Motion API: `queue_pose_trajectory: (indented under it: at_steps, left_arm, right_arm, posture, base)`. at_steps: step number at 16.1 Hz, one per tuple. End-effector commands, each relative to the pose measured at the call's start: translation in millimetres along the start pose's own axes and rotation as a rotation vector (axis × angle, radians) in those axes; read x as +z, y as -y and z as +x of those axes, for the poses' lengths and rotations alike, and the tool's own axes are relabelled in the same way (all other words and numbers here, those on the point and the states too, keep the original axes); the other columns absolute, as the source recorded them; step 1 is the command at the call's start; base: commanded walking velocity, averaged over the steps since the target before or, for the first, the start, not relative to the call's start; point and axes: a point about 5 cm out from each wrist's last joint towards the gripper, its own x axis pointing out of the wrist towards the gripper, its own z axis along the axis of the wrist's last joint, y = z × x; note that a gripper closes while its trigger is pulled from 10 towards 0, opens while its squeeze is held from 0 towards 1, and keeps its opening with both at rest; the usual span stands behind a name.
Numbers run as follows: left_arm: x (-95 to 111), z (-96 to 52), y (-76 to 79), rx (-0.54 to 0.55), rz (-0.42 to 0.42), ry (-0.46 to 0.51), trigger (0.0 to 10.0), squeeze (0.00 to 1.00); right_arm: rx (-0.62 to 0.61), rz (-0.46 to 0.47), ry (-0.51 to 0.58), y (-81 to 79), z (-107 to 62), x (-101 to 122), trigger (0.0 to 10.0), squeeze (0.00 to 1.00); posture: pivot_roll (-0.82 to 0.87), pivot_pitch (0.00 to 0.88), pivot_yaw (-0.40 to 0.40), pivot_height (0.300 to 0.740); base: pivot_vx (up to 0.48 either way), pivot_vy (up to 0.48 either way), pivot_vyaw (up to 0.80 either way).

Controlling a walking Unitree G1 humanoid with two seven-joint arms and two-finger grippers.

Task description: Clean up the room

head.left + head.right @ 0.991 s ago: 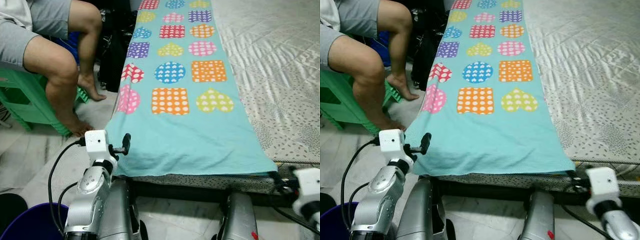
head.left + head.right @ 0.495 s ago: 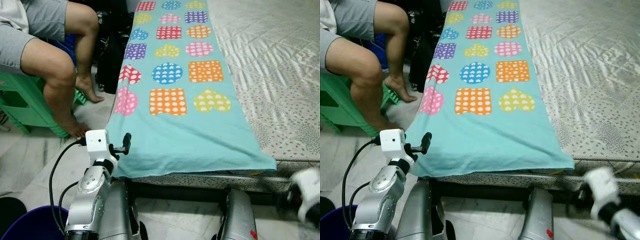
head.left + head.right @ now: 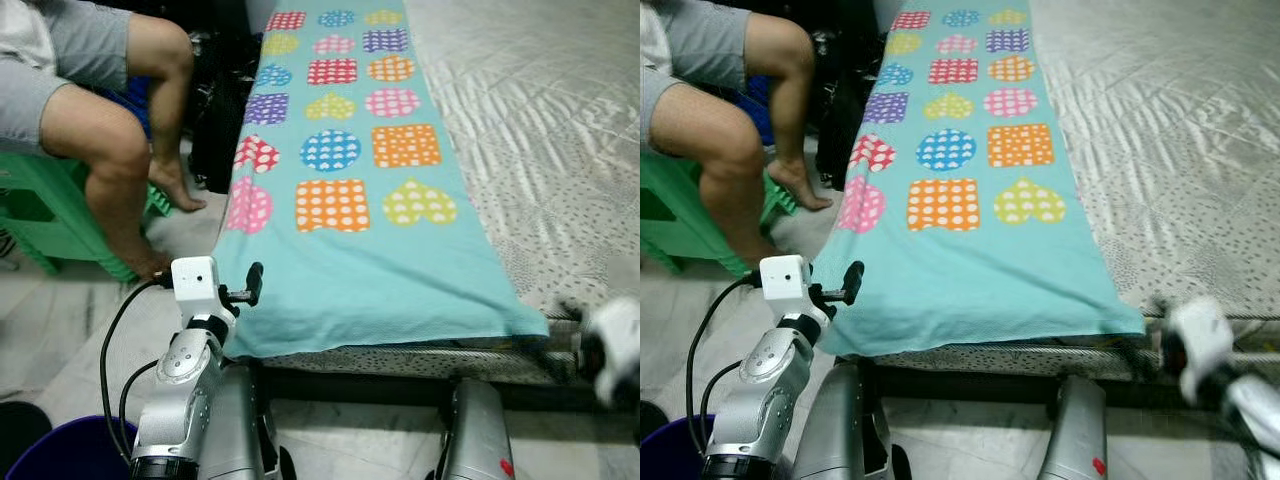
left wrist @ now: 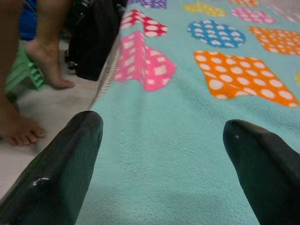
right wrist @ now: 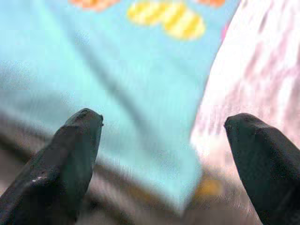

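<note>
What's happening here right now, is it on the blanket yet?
Not yet. The robot stands at the foot of the bed, facing the teal blanket with coloured shapes. The left gripper is open at the blanket's near left corner, holding nothing. The right gripper, also open, is blurred near the blanket's near right corner. A person sits on a green stool to the left.

Before you stands a bed (image 3: 560, 130) with a pale dotted mattress cover. A turquoise blanket (image 3: 370, 250) printed with coloured hearts, squares and circles lies along its left side, its near edge overhanging.
</note>
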Motion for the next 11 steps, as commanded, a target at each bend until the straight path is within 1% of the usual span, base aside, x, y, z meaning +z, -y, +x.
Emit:
queue_pose_trajectory:
  at_steps: [1, 2, 3, 5, 6, 7, 8, 10, 11]
  left_arm:
    - [3, 0.4, -4.3, 0.014, 0.002, 0.017, 10.0, 0.00]
    - [5, 0.6, -6.0, 0.026, -0.013, 0.027, 10.0, 0.00]
    - [6, 0.2, -7.6, 0.036, -0.022, 0.035, 10.0, 0.00]
    - [8, -2.1, -11.4, 0.067, -0.023, 0.036, 10.0, 0.00]
    - [7, -4.5, -14.4, 0.073, -0.048, 0.036, 10.0, 0.00]
    - [7, -5.2, -15.3, 0.075, -0.038, 0.049, 10.0, 0.00]
    - [7, -6.2, -17.6, 0.089, -0.019, 0.061, 10.0, 0.00]
    - [7, -5.5, -18.9, 0.105, -0.026, 0.069, 10.0, 0.00]
    - [8, -4.9, -18.8, 0.104, -0.028, 0.074, 10.0, 0.00]
  right_arm:
    - [-0.098, 0.059, 0.048, 0.2, 5.5, 5, 10.0, 1.00]
    - [-0.212, 0.148, 0.124, -4.5, 21.1, 15, 10.0, 1.00]
    - [-0.267, 0.220, 0.169, -12.8, 33.6, 21, 10.0, 1.00]
    - [-0.312, 0.277, 0.208, -32.2, 53.9, 31, 10.0, 1.00]
    - [-0.320, 0.299, 0.204, -45.6, 65.8, 36, 10.0, 1.00]
    - [-0.321, 0.297, 0.199, -49.6, 69.5, 37, 10.0, 0.59]
    - [-0.308, 0.297, 0.219, -58.4, 76.4, 43, 10.0, 0.00]
    - [-0.276, 0.336, 0.245, -66.4, 84.6, 51, 10.0, 0.00]
    - [-0.292, 0.342, 0.257, -66.6, 88.5, 56, 10.0, 0.00]
  posture:
    - [-0.14, 0.055, 0.102, 0.495]
    - [-0.14, 0.049, 0.100, 0.495]
    - [-0.13, 0.042, 0.094, 0.495]
    - [-0.12, 0.026, 0.085, 0.495]
    - [-0.11, 0.018, 0.084, 0.495]
    - [-0.11, 0.007, 0.082, 0.495]
    - [-0.11, 0.000, 0.081, 0.495]
    - [-0.10, 0.000, 0.080, 0.495]
    - [-0.10, 0.000, 0.084, 0.495]
  base:
    - [0.000, 0.000, 0.00]
    - [0.000, 0.000, 0.00]
    - [0.000, 0.000, 0.00]
    - [0.000, 0.000, 0.00]
    - [0.000, 0.000, 0.00]
    - [0.000, 0.000, 0.00]
    - [0.000, 0.000, 0.00]
    - [0.000, 0.000, 0.00]
    - [0.000, 0.000, 0.00]
